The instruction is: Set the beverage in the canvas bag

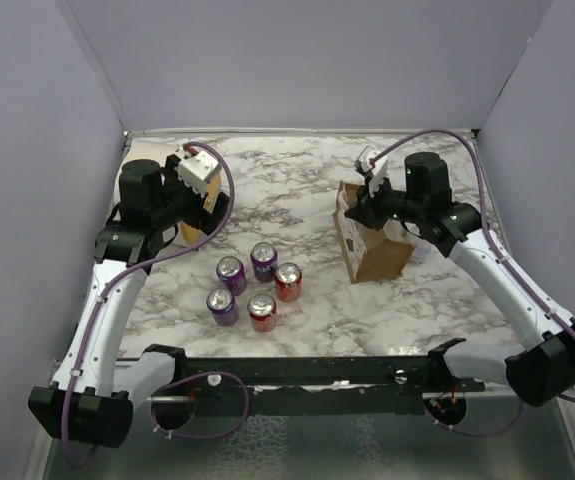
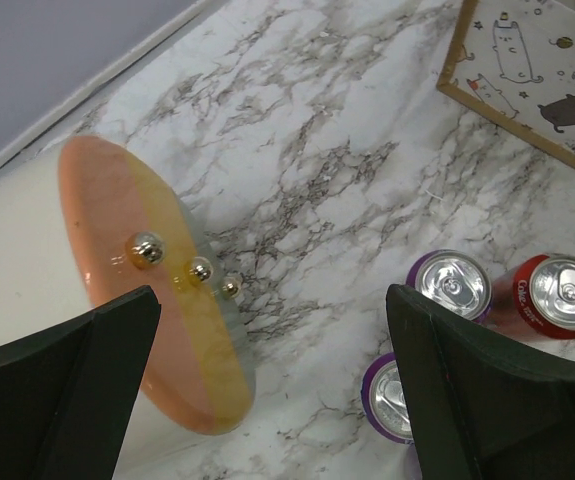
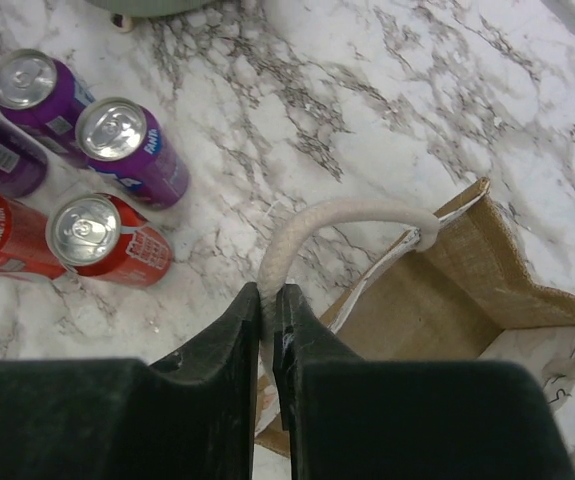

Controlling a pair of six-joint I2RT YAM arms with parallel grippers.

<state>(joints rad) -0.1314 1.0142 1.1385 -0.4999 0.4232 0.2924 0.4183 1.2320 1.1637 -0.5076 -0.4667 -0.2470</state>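
Right tool [image 3: 269,300] pinching white handle [image 3: 357,212] of canvas bag [image 3: 437,300] below, cans [image 3: 117,130] apart, left tool [image 2: 267,330] wide

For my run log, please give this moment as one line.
right gripper: shut on canvas bag handle | left gripper: open, empty | cans: five, upright on table, outside bag
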